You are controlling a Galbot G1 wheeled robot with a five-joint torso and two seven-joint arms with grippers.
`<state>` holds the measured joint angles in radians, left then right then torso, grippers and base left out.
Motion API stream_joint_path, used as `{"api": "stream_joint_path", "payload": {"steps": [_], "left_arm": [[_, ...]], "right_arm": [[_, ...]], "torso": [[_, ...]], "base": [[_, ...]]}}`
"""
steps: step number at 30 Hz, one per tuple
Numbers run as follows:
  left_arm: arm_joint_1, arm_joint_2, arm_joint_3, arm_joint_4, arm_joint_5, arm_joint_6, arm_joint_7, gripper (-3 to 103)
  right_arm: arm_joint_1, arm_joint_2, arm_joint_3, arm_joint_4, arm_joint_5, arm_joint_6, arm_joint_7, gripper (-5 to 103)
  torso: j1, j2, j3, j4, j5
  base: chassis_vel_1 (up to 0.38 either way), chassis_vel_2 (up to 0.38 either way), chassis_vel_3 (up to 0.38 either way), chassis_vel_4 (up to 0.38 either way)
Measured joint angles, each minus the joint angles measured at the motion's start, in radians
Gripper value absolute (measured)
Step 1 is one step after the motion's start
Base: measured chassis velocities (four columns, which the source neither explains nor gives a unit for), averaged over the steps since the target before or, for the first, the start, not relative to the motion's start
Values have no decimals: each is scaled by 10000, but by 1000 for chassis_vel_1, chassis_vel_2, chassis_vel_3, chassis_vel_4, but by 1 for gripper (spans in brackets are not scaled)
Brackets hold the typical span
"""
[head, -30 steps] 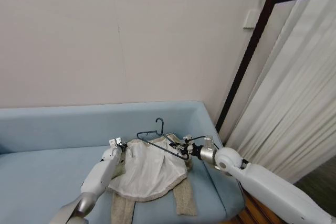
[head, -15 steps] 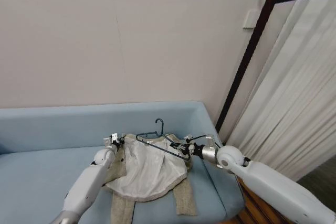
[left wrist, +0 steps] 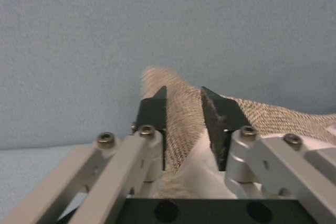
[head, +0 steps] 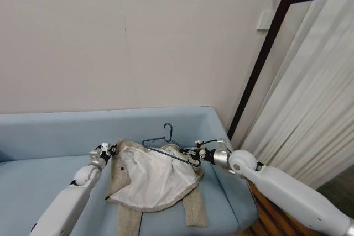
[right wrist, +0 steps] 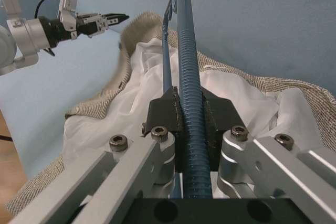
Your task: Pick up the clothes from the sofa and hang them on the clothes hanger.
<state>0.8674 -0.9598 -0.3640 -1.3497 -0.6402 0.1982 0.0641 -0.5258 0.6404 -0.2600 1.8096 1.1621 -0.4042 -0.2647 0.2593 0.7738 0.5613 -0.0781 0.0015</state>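
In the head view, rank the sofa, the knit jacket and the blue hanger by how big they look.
1. sofa
2. knit jacket, between the left end effector's open fingers
3. blue hanger, held by the right end effector

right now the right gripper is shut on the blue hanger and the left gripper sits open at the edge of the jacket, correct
Yes: the left wrist view shows the left gripper open at the jacket's edge. The right gripper is shut on the blue hanger, as you said.
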Motion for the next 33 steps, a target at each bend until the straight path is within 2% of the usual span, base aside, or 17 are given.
{"api": "stream_joint_path", "payload": {"steps": [1, 2, 4, 5, 8, 9, 11, 13, 14, 15, 16, 18, 20, 22, 26, 33], "left_arm": [[41, -9, -2, 21, -4, -4, 30, 28], [41, -9, -2, 21, -4, -4, 30, 28], [69, -53, -7, 85, -8, -13, 48, 38], [64, -87, -8, 139, -11, -14, 49, 46], [5, -175, -8, 276, -20, 28, 26, 46], [-39, -210, 4, 328, -61, 107, -57, 39], [-145, -273, 51, 442, -231, 230, -232, 42], [-486, -494, 133, 725, -733, 519, -592, 52], [-697, -615, 159, 880, -1044, 706, -720, 52], [-924, -747, 185, 1044, -1360, 877, -827, 58], [-924, -747, 185, 1044, -1360, 877, -827, 58], [-1433, -1095, 278, 1479, -1929, 1266, -1124, 69], [-1826, -1436, 334, 1978, -2050, 1464, -1358, 80], [-1991, -1601, 346, 2252, -2043, 1536, -1493, 80], [-2481, -2127, 110, 3361, -1824, 1579, -1745, 97], [-2564, -2207, -299, 3592, -1721, 1506, -1650, 98]], "right_arm": [[-6, 13, 0, 0, -8, 0, 27, 8], [-6, 13, 0, 0, -8, 0, 27, 8], [-33, 11, 4, 7, -28, 2, 47, 8], [-55, -8, 18, 21, -30, 4, 47, 8], [-138, -80, 107, 83, -31, 4, 48, 8], [-181, -113, 149, 109, -33, 4, 48, 8], [-247, -156, 215, 144, -40, 3, 47, 8], [-358, -193, 292, 188, -94, 4, 48, 8], [-403, -195, 312, 200, -138, 4, 51, 8], [-445, -195, 321, 214, -180, 4, 61, 8], [-445, -195, 321, 214, -180, 4, 61, 8], [-535, -193, 332, 254, -264, 5, 122, 8], [-589, -207, 332, 301, -322, 7, 169, 8], [-609, -225, 332, 325, -357, 9, 180, 8], [-707, -402, 413, 439, -399, 14, 187, 8], [-981, -644, 671, 518, -431, 14, 171, 8]], "torso": [[0, 0, 0, 2, -2], [0, 0, 0, 2, -2], [-1, 0, 0, 3, 0], [-1, 0, 0, 3, 1], [0, 0, 0, 1, -2], [0, 0, 0, 1, -1], [0, 0, 0, 2, 3], [0, 0, 0, 3, -2], [0, 0, 1, 3, -1], [0, 0, 1, 1, 2], [0, 0, 1, 1, 2], [0, 0, 0, 0, 3], [1, 0, 1, -2, 2], [1, 0, 0, -2, 2], [1, 0, 2, 1, 0], [1, 0, 1, 3, 2]], "base": [[0, 0, 0, 0], [0, 0, 0, 0], [0, 0, 0, 0], [0, 0, 0, 0], [0, 0, 0, 0], [0, 0, 0, 0], [0, 0, 0, 0], [0, 0, 0, 0], [0, 0, 0, 0], [0, 0, 0, 0], [0, 0, 0, 0], [0, 0, 0, 0], [0, 0, 0, 0], [0, 0, 0, 0], [0, 0, 0, 0], [0, 0, 0, 0]]}}
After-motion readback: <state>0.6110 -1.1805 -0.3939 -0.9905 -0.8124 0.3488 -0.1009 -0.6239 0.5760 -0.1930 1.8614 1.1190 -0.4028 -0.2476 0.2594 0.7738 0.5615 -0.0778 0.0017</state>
